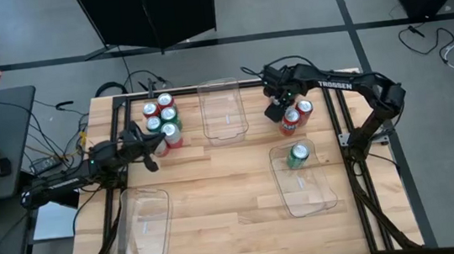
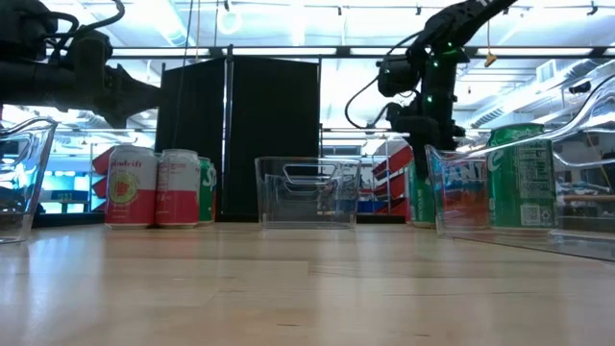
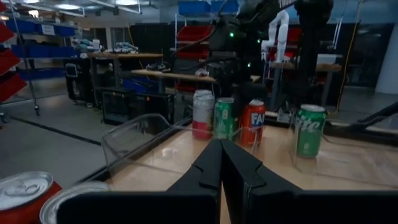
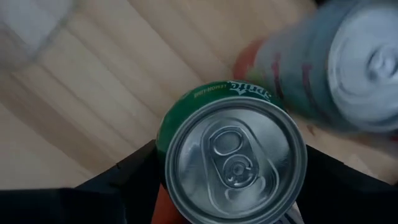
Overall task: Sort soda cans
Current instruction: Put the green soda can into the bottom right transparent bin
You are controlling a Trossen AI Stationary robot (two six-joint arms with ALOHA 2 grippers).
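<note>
My right gripper (image 1: 279,110) points down at the far right over a green soda can (image 4: 230,162). Its fingers are closed on either side of the can's top. Two red cans (image 1: 297,116) stand right beside it. Another green can (image 1: 298,155) stands upright in the clear bin (image 1: 319,195) at the right. A cluster of several red, green and silver cans (image 1: 161,121) stands at the far left. My left gripper (image 3: 221,168) is shut on nothing and hangs level just near of that cluster. My right gripper comes from above, pointing down, with one finger (image 4: 134,177) on each side of the upright green can's upper wall (image 4: 180,106). The can stands on the table. The fingers grip it.
An empty clear bin (image 1: 224,110) stands at the far middle and another (image 1: 145,229) at the near left. A pale can (image 4: 348,68) stands close beside the green one. A laptop desk and cables lie off the table's left edge.
</note>
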